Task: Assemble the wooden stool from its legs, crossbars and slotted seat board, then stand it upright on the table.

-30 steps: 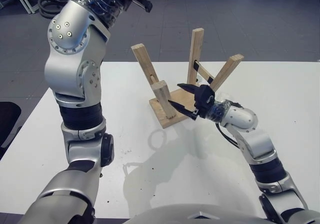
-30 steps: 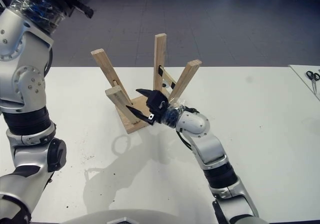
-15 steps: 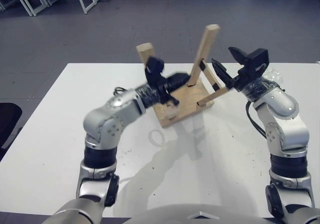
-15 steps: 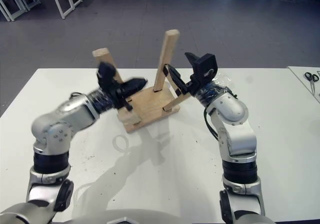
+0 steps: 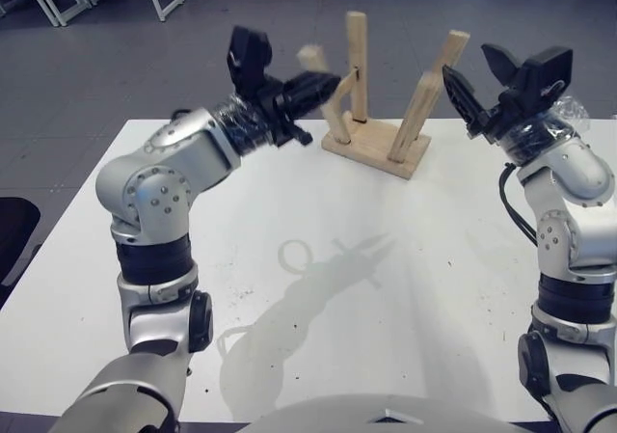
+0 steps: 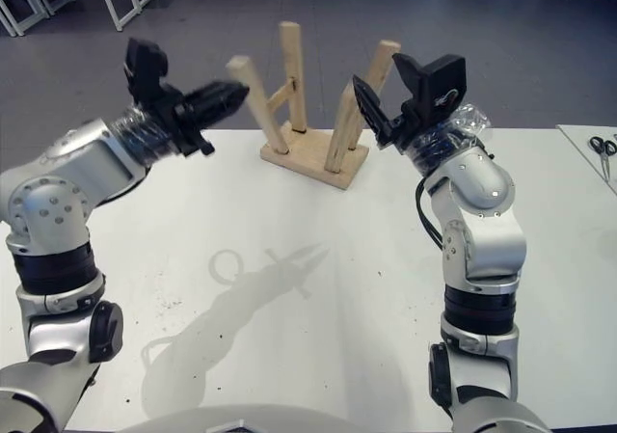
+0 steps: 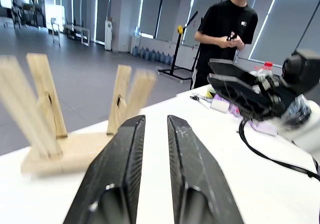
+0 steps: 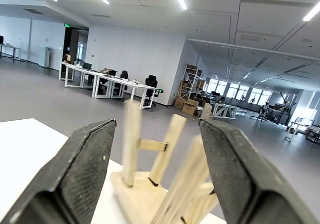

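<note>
Stool [image 5: 377,149] upside down at far edge of table [image 5: 386,308], seat board [image 5: 359,151] flat on table, legs pointing up, crossbar [image 6: 281,93] between two of them. My left end effector [image 5: 326,86] raised over table, tips close to left leg [image 5: 329,102], fingers [image 7: 125,154] almost together, narrow gap, nothing held. My right end effector [image 5: 467,62] raised just beside right leg [image 5: 429,91], spread wide, empty.
</note>
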